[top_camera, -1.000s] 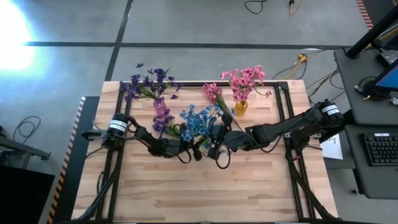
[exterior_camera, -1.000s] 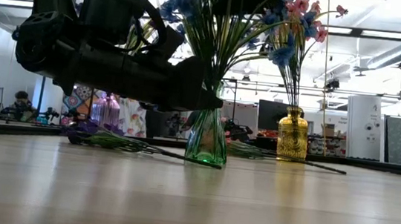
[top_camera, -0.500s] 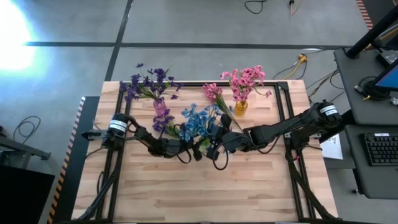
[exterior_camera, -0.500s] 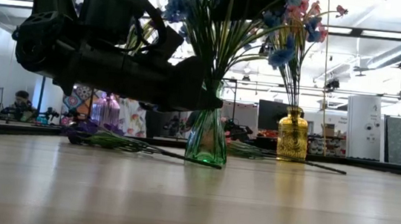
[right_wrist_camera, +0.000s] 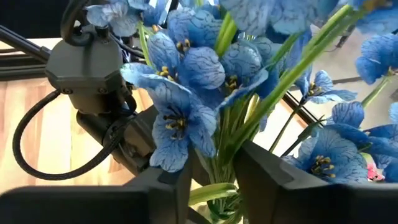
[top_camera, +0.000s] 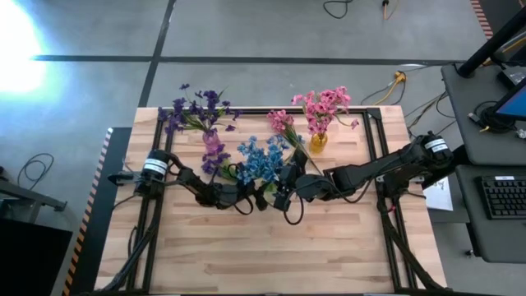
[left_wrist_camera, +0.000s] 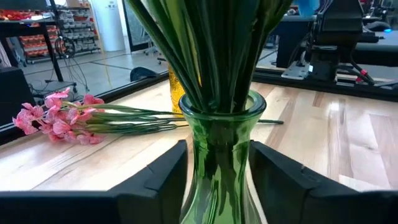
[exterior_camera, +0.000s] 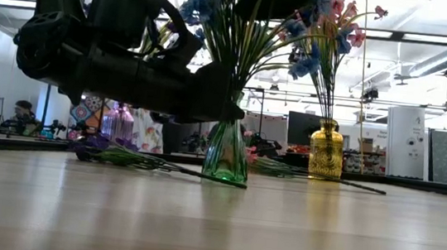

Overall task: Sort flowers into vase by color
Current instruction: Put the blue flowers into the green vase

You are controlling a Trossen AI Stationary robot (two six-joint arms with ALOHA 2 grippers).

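Your left gripper [left_wrist_camera: 214, 186] stood with its fingers apart on either side of the green vase [left_wrist_camera: 217, 155] at mid-table. Your right gripper [right_wrist_camera: 214, 180] stood with its fingers apart around the stems of the blue flowers [right_wrist_camera: 186, 81] in that vase. Pink sprig [left_wrist_camera: 56, 121]: lay flat on the table [left_wrist_camera: 348, 137].

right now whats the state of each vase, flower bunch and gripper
green vase: upright, holds the blue flowers
left gripper: fingers either side of the green vase, a gap showing
right gripper: open around the blue stems
yellow vase: upright, holds pink flowers
purple flowers: lying on the table
loose pink sprig: lying on the table
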